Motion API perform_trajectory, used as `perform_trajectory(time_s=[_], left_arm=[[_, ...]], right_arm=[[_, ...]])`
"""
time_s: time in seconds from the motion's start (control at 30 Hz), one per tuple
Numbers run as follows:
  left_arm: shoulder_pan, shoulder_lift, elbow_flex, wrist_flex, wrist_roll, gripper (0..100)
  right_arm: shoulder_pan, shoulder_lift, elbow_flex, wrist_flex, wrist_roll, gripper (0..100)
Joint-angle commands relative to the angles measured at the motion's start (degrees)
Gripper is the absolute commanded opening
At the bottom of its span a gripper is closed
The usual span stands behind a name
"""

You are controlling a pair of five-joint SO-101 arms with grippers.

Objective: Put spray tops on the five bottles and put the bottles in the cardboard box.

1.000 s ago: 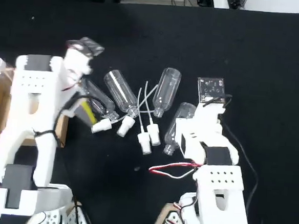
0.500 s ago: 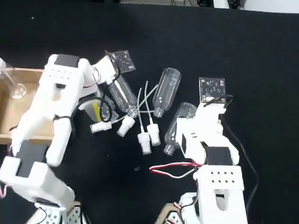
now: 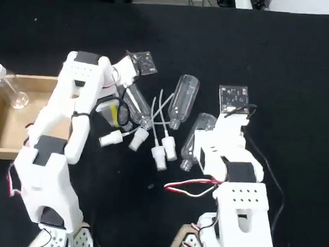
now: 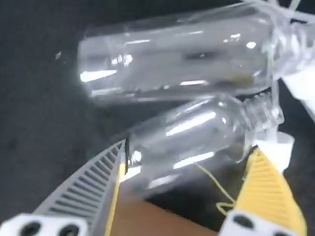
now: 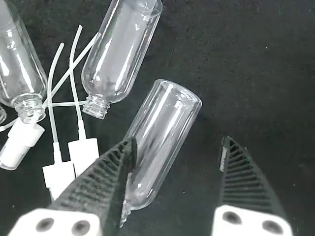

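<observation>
Left hand released, spread astride a clear bottle lying on the black worktop, just beside a second bottle. Right hand likewise released, one finger over a third bottle lying flat. Between the two arms, loose spray tops near the bottle necks. On the left arm's outer side, cardboard box with one capped bottle inside.

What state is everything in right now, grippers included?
left gripper: open, astride first bottle
right gripper: open over second bottle
first bottle: lying, uncapped
second bottle: lying, uncapped
two middle bottles: lying, uncapped
spray tops: four, loose on table
cardboard box: open, holding capped bottle
</observation>
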Motion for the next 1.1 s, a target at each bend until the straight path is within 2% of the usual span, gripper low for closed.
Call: perform_trajectory(time_s=[0.0, 0.33, 0.57, 1.07], left_arm=[[2.1, 2.3, -1.4, -0.5, -0.4, 35], [0.3, 2.7, -1.6, 0.0, -2.0, 35], [-2.2, 3.4, -7.3, 7.7, -3.6, 35], [-0.8, 7.4, -6.4, 7.5, -3.7, 35]], right_arm=[[0.9, -0.8, -0.9, -1.2, 0.1, 24.0], [0.9, -0.8, -0.9, -1.1, 0.1, 24.0], [0.9, -0.8, -0.9, -1.2, 0.1, 24.0], [1.0, -0.8, -0.9, -1.1, 0.1, 24.0]])
